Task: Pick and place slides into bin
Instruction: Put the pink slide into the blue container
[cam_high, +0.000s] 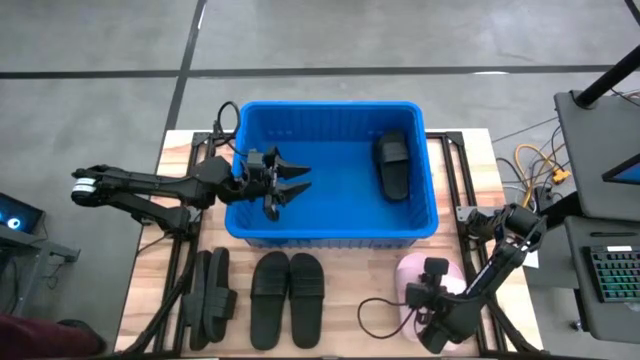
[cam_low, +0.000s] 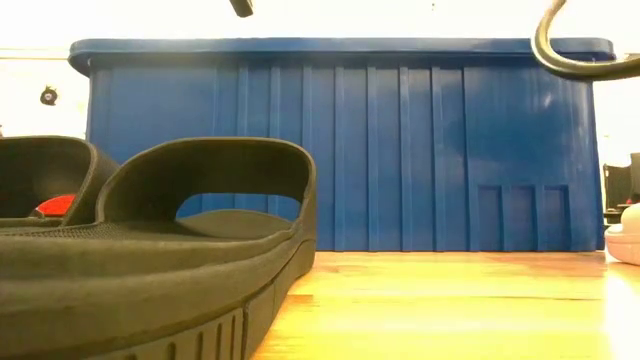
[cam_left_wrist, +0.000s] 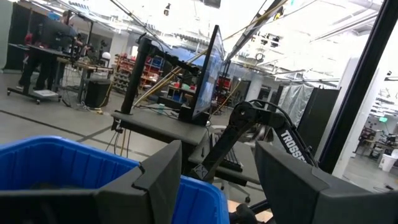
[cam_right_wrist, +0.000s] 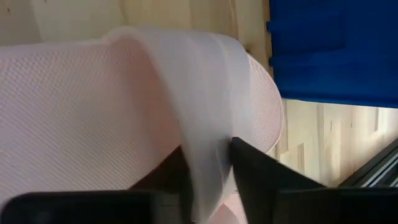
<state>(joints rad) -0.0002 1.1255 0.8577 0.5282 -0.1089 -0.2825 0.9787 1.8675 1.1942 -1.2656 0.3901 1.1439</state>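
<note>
The bright blue bin (cam_high: 330, 215) stands mid-table, and one black slide (cam_high: 392, 165) lies in its right part. My left gripper (cam_high: 298, 178) hangs open and empty over the bin's left part; its fingers also show in the left wrist view (cam_left_wrist: 214, 186). My right gripper (cam_high: 428, 292) is at the near right, shut on the pale pink slide (cam_high: 412, 272). A black pair (cam_high: 287, 295) lies flat in front of the bin. Another black pair (cam_high: 210, 295) lies to its left, and the pair in front of the bin shows close up in the low view (cam_low: 150, 260). My right gripper pinches the pink slide's wide strap (cam_right_wrist: 208, 155) between its two fingers (cam_right_wrist: 264, 177), at the strap's edge. The fingers lie across the strap. The footbed (cam_right_wrist: 74, 118) spreads out beyond them. In the low view the slide's end (cam_low: 626, 240) sits at table level.
Black metal frame rails (cam_high: 470, 190) run along both sides of the bin on the wooden table (cam_high: 350, 340). A black cable (cam_high: 375, 310) loops in the air near the pink slide. A monitor stand and keyboard (cam_high: 610, 270) stand beyond the right edge.
</note>
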